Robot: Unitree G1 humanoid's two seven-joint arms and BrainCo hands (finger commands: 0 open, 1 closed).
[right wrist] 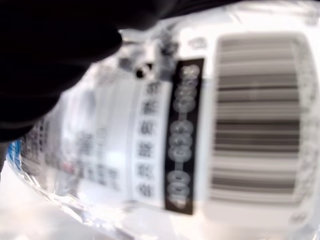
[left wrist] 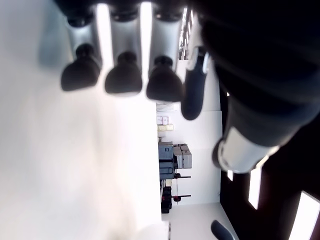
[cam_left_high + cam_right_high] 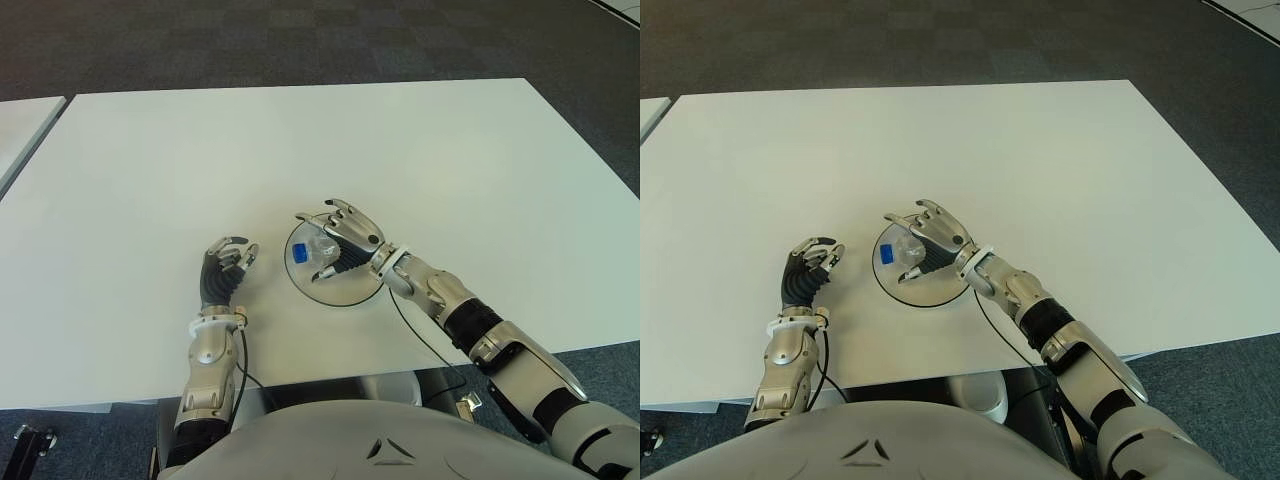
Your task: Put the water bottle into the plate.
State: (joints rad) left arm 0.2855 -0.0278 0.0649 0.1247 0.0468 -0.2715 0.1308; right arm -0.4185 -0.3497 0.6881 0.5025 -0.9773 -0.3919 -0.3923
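The right hand [image 3: 340, 243] is over the plate [image 3: 360, 288], a round dark-rimmed plate lying on the white tabletop [image 3: 300, 150] near its front edge. Its fingers [image 3: 352, 214] curve over the bottle [image 3: 318, 249], which lies on its side in the plate with its blue cap [image 3: 299, 254] pointing toward the robot's left. The thumb [image 3: 333, 270] reaches under the bottle on the near side, so the hand wraps around the clear body, though from the eye views I cannot tell how firmly it grips. In the right wrist view the bottle's label [image 1: 200, 135] fills the picture, with a barcode and a dark strip of print, and a dark finger [image 1: 55, 55] lies close against the plastic. The right forearm [image 3: 450, 305] stretches back from the plate toward the robot's right, past the tabletop's front edge. The left hand [image 3: 226, 268] shows just beside the plate on its left side, palm turned toward it, not touching the plate or the bottle. Its fingers [image 2: 120, 80] are loosely curled and hold nothing; the left wrist view shows their dark rounded tips side by side above the pale surface. A black cable [image 3: 420, 335] runs along the tabletop near the right wrist. Dark carpet [image 3: 300, 40] lies beyond the far edge of the tabletop.
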